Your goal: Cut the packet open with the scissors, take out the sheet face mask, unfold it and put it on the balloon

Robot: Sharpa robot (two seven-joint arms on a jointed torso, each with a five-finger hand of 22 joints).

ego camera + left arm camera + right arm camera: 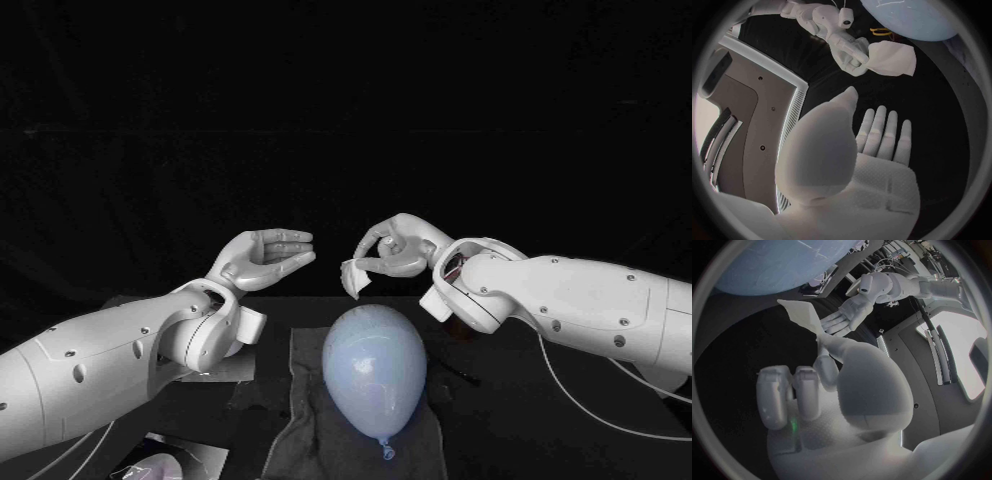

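Observation:
A pale blue balloon (372, 362) lies on a grey cloth (306, 350) at the table's middle front, knot toward me. Just beyond its far end my right hand (398, 249) pinches a folded white sheet face mask (353, 278), which hangs down from the fingers. The left wrist view shows the same mask (892, 57) held in the right hand (849, 48), beside the balloon (911, 17). My left hand (268, 255) hovers a short way to the left of the mask, palm sideways, half open and holding nothing. In the right wrist view the mask (803, 315) stands between my two hands.
Yellow scissor handles (879, 32) lie by the balloon on the right arm's side. A shiny packet-like thing (159, 465) lies at the front left corner, under my left arm. The table beyond the hands is bare and black.

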